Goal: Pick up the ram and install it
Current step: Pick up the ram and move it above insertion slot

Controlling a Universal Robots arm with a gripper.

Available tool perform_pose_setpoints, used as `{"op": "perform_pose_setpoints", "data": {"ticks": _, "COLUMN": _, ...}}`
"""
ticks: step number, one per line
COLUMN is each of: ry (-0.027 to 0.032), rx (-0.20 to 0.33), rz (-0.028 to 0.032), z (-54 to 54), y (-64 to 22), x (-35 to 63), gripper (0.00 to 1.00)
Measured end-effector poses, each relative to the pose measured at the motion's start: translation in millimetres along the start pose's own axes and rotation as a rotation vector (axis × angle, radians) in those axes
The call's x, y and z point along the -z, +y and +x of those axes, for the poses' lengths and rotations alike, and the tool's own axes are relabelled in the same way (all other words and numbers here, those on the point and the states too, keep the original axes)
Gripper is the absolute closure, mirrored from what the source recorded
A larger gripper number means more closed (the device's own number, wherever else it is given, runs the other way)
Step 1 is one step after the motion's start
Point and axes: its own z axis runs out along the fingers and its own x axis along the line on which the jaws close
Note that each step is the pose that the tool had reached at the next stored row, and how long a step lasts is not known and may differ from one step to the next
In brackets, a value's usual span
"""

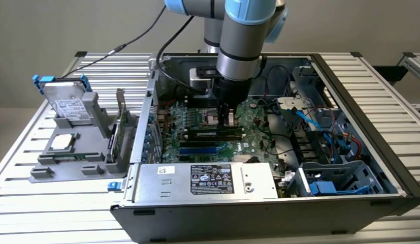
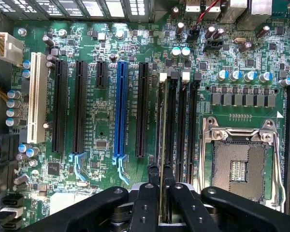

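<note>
The jaws are clamped on the ram (image 2: 160, 145). In the wrist view their two black fingers (image 2: 146, 203) press against the flat sides of the thin stick. The stick is seen edge-on as a narrow line running lengthwise away from the camera. It lies in line with the outermost of the black memory slots (image 2: 181, 125), the one next to the long black expansion slots. Whether it is seated in that slot or just above it cannot be told. On the far side of the memory slots is the open processor socket (image 2: 239, 164) with its metal frame. On the other side, past the black slots, are a blue slot (image 2: 120, 111) and a white slot (image 2: 36, 96), all on the green motherboard (image 2: 101, 159).

The exterior view shows the surroundings. The arm (image 1: 240, 46) reaches straight down into an open computer case (image 1: 372, 101) lying on a ribbed metal surface (image 1: 33, 203). The jaws are low over the board's middle. A silver power supply (image 1: 210, 180) sits at the case's near edge. At the exterior view's left, a grey holder (image 1: 67, 157) outside the case carries a hard drive (image 1: 64, 104), a square silver chip (image 1: 63, 142) and an upright green card (image 1: 118, 132).
</note>
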Motion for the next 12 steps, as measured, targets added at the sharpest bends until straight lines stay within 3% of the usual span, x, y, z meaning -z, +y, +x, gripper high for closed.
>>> {"op": "perform_pose_setpoints", "data": {"ticks": 5, "ry": -0.0005, "rx": -0.003, "rz": -0.0004, "z": 0.0, "y": 0.0, "x": -0.1, "gripper": 0.86}}
{"op": "perform_pose_setpoints", "data": {"ticks": 12, "ry": -0.0012, "rx": -0.004, "rz": -0.0115, "z": 0.0, "y": -0.5, "x": 0.2, "gripper": 0.86}}
